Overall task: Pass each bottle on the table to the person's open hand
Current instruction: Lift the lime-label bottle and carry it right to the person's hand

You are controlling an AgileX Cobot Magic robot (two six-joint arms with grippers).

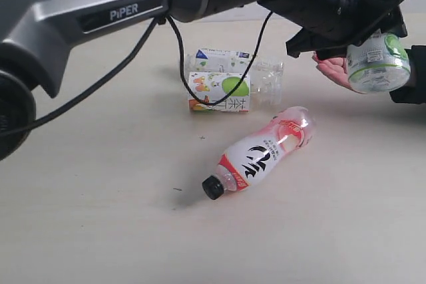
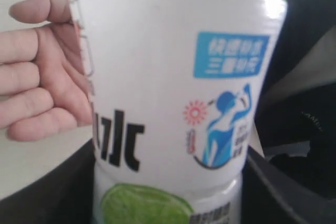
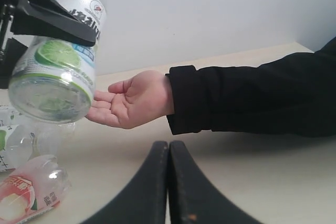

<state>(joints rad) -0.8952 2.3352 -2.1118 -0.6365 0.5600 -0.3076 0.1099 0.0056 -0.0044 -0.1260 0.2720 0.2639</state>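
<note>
The pale beige table (image 1: 100,231) fills the exterior view, and the right wrist view shows a plain pale wall (image 3: 210,9) behind it. The left arm (image 1: 100,11) crosses the top, hiding the far edge. Its cable (image 1: 181,54) droops in front of the fruit bottle (image 1: 219,92) and the back bottle (image 1: 229,61), both lying at centre. Just right and lower lies the red bottle (image 1: 263,151) (cap toward lower left). At upper right the left gripper (image 1: 356,34) clamps the lime bottle (image 1: 378,64) just over the hand (image 1: 331,69). The right gripper (image 3: 168,182) has its jaws pressed together on nothing.

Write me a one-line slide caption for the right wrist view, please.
Left gripper holds a clear plastic lime-label bottle by the open bare hand; right gripper shut.
</note>
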